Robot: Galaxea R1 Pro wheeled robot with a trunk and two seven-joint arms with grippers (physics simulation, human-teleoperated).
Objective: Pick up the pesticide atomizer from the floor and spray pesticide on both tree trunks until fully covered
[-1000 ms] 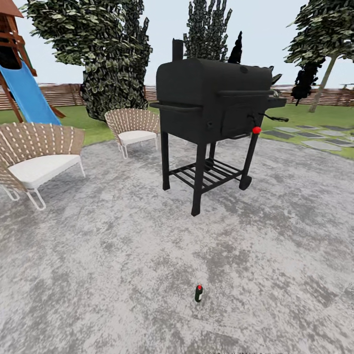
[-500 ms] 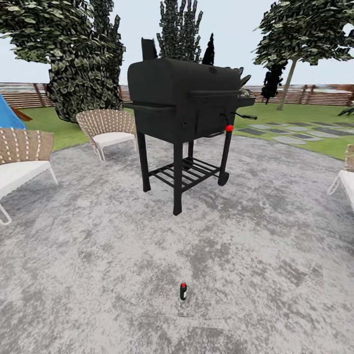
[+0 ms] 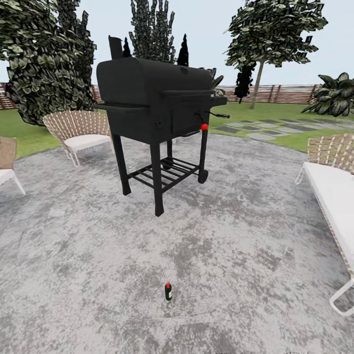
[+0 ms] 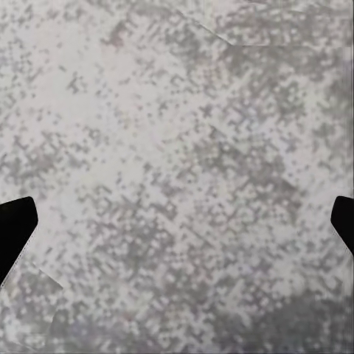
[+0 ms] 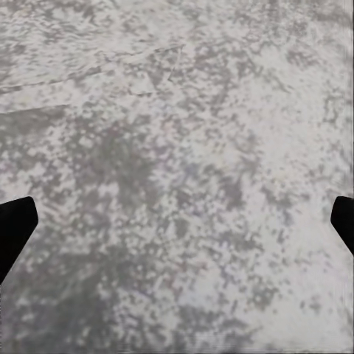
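Observation:
The pesticide atomizer (image 3: 168, 292), a small dark green bottle with a red cap, stands upright on the mottled grey paving (image 3: 236, 255) in the near middle of the head view. Far back at the right, one tree (image 3: 275, 29) rises from the lawn on a slim pale trunk (image 3: 256, 83). In the left wrist view my left gripper (image 4: 177, 228) is open over bare paving, its black fingertips (image 4: 15, 228) wide apart. My right gripper (image 5: 177, 228) is open too, with fingertips (image 5: 15, 225) at the picture's sides and nothing between them.
A black barbecue grill (image 3: 157, 103) on legs stands beyond the atomizer. Woven chairs (image 3: 81, 130) stand at the left and a white-cushioned bench (image 3: 332, 196) at the right. A bushy dark tree (image 3: 44, 59), stepping stones (image 3: 260, 129) and a slatted fence (image 3: 280, 93) lie behind.
The head camera has swung to the right, so the whole picture slid left: the blue slide went out of view and the bench came in. The atomizer still stands on the paving.

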